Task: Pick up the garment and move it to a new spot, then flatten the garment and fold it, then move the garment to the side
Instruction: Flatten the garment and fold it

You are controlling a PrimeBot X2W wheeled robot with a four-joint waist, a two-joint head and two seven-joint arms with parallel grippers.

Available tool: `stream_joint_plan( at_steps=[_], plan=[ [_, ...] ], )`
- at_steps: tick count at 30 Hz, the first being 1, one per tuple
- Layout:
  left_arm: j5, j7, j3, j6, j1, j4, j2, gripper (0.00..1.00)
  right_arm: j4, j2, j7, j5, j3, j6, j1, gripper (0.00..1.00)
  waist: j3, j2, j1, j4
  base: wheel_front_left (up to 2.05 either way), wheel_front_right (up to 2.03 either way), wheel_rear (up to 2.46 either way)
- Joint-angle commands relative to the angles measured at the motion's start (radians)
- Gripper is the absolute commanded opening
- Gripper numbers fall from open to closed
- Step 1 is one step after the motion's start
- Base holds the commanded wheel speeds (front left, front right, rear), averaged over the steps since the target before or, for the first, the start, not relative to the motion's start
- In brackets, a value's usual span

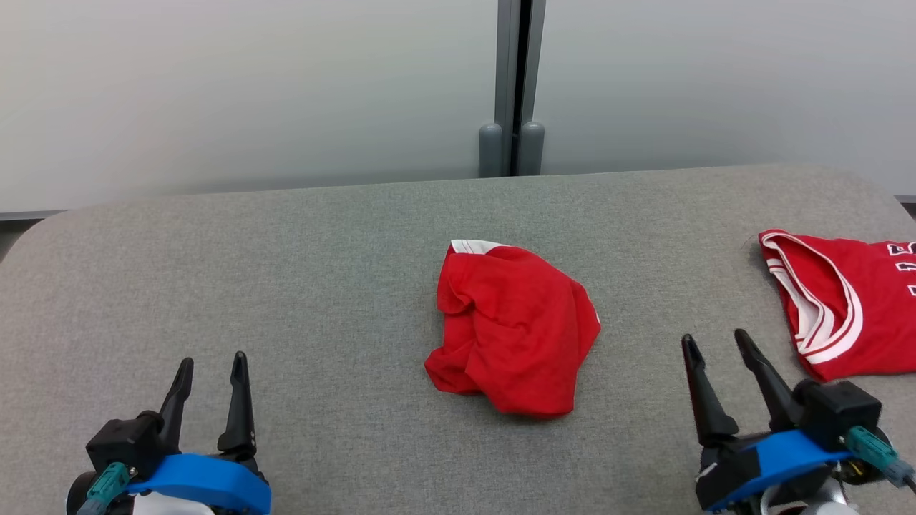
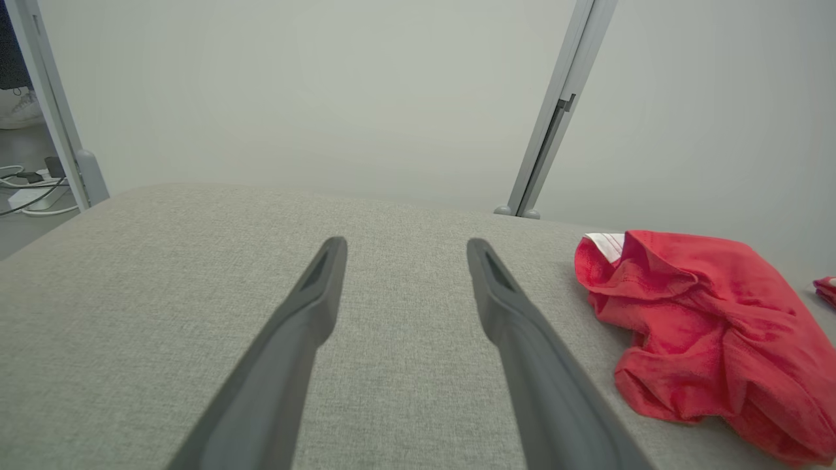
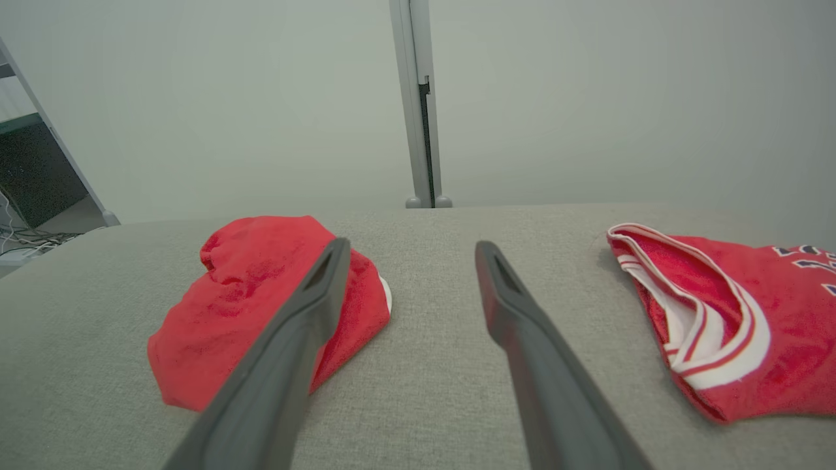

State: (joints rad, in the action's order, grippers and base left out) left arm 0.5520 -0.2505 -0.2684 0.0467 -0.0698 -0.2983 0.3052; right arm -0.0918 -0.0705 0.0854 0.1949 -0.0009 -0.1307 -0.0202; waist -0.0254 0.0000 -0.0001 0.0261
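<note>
Garment [image 1: 515, 329] is matt red cloth, soft and faintly fuzzy. The table [image 1: 286, 286] has a coarse grey weave. Jersey [image 1: 884, 322] looks smoother-knit. Fingers [image 2: 522, 339] are matt dark plastic; post [image 1: 507, 71] is satin grey metal.

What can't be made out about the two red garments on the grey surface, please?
The crumpled red garment: it is bunched in on itself, so its type and sleeves are hidden; in the right wrist view a finger of the right pincer covers part of it.
The red jersey: it is cut off by the right edge of the head and right wrist views, leaving its lettering unreadable.
</note>
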Motion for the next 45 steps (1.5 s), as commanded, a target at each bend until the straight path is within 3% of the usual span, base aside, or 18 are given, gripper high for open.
stream_joint_plan(
  at_steps=[1,10,14,19,28,29,30,38,45],
  plan=[
    [0.001,0.000,0.000,0.004,-0.019,0.004,0.000,1.00,-0.003,0.000,-0.014,-0.001,0.024,0.000,-0.036,1.00,-0.007,0.0000,0.0001,-0.005,0.00,0.00,0.00],
    [-0.013,0.000,-0.022,-0.006,-0.058,0.018,-0.008,1.00,-0.103,-0.001,-0.222,-0.007,0.262,0.000,-0.287,1.00,-0.054,0.0000,0.0001,-0.049,0.00,0.00,0.00],
    [-0.020,-0.002,-0.030,-0.017,-0.087,0.019,-0.010,1.00,-0.244,0.007,-0.338,-0.009,0.365,0.000,-0.455,1.00,-0.077,0.0000,0.0001,-0.089,0.00,0.00,0.00],
    [-0.030,-0.002,-0.056,-0.030,-0.122,0.005,-0.023,1.00,-0.469,0.014,-0.446,-0.050,0.388,0.000,-0.607,1.00,-0.095,0.0000,0.0001,-0.153,0.00,0.00,0.00],
    [-0.045,-0.006,-0.106,-0.051,-0.156,-0.027,-0.069,1.00,-0.771,0.019,-0.499,-0.156,0.427,0.000,-0.744,1.00,-0.118,0.0000,0.0001,-0.226,0.00,0.00,0.00],
    [-0.046,-0.006,-0.109,-0.055,-0.160,-0.032,-0.071,1.00,-0.792,0.019,-0.498,-0.167,0.428,0.000,-0.754,0.40,-0.119,0.0000,0.0001,-0.229,0.00,0.00,0.00],
    [-0.045,-0.007,-0.111,-0.056,-0.164,-0.035,-0.074,1.00,-0.807,0.019,-0.487,-0.171,0.423,0.000,-0.762,0.00,-0.119,0.0000,0.0001,-0.231,0.00,0.00,0.00],
    [-0.045,-0.011,-0.104,-0.061,-0.156,-0.055,-0.071,1.00,-0.827,0.019,-0.399,-0.147,0.382,0.000,-0.796,0.00,-0.091,0.0000,0.0001,-0.212,0.00,0.00,0.00],
    [-0.045,-0.012,-0.101,-0.060,-0.146,-0.049,-0.063,1.00,-0.692,0.020,-0.305,0.006,0.438,0.000,-0.849,0.00,-0.061,0.0000,0.0001,-0.184,0.00,0.00,0.00]
  ],
)
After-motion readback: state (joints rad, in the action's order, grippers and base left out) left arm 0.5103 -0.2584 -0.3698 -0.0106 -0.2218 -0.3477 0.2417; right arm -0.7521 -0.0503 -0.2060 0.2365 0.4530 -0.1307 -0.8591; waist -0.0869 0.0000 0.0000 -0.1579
